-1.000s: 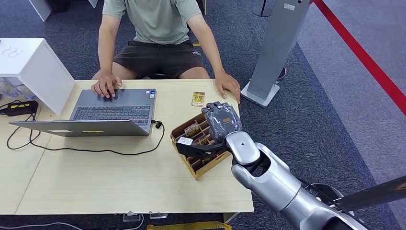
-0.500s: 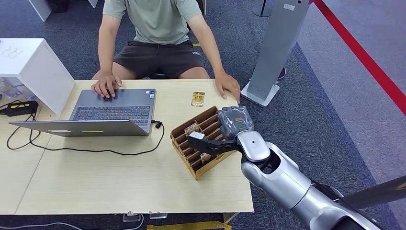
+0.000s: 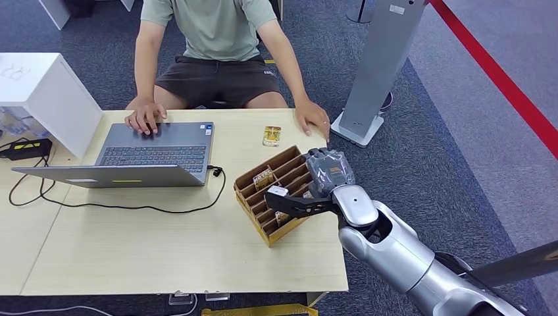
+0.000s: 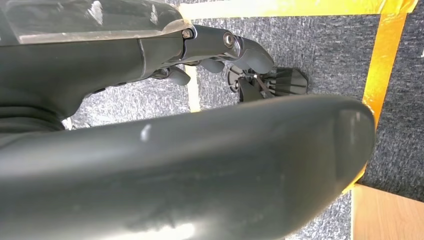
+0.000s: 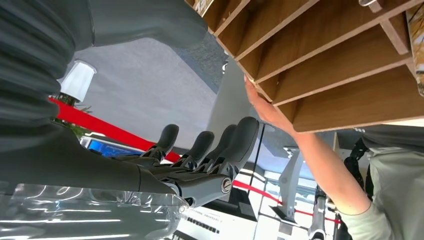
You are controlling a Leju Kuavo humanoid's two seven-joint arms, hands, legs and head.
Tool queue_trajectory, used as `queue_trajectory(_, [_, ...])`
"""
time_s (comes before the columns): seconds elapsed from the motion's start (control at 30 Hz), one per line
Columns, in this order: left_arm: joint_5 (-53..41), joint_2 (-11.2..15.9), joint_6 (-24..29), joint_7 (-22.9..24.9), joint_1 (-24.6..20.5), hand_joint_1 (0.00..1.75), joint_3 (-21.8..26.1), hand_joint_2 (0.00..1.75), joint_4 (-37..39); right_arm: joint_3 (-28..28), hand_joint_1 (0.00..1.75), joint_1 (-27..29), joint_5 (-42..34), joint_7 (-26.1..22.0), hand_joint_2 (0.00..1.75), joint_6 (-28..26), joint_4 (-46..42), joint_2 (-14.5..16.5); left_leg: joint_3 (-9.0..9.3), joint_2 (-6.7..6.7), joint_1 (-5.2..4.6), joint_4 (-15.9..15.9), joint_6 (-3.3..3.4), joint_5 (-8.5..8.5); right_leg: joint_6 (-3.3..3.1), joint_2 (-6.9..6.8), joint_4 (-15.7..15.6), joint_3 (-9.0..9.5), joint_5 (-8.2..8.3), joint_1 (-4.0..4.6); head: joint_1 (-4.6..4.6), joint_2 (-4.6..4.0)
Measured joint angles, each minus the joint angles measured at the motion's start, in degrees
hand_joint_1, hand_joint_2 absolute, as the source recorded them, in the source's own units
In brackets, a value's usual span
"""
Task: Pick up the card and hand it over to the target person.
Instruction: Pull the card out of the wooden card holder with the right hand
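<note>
So my right hand [image 3: 309, 191] hangs over the wooden box [image 3: 276, 194] on the pale table [image 3: 164, 243], fingers spread and holding nothing. One card [image 3: 271, 135] lies flat on the table past the box, near the person's hand [image 3: 312, 118]. More cards stand in the box slots. A gray laptop [image 3: 148, 155] sits open with a black cable [image 3: 131, 207] trailing from it. Beside it is a white box [image 3: 52, 92]. I see dark carpet [image 3: 460, 131] with a red stripe [image 3: 500, 79] and a gray stand [image 3: 378, 72]. My left hand [image 4: 220, 50] hangs over carpet, and I cannot tell its grip.
</note>
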Motion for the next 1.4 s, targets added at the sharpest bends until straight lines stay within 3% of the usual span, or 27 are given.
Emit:
queue_trajectory(0.77, [-0.5, 0.2, -0.3, 0.0, -0.1, 0.0, -1.0, 0.0, -0.1, -3.2, 0.77, 4.2, 0.4, 1.1, 1.75, 0.2, -3.5, -2.6, -0.07, -0.11, -0.01, 0.1, 0.01, -0.01, 0.01, -0.12, 0.0, -0.04, -0.04, -0.01, 0.0, 0.0])
queue_trajectory(1.4, [-0.1, 0.2, -0.4, -0.2, -0.1, 0.0, -0.9, 0.0, 0.0, -2.3, 0.79, 3.8, 0.1, 0.9, 1.75, 0.5, -2.1, -2.1, -0.05, -0.05, -0.01, 0.1, 0.0, -0.01, 0.0, -0.05, 0.0, -0.05, -0.02, -0.01, 0.0, 0.0])
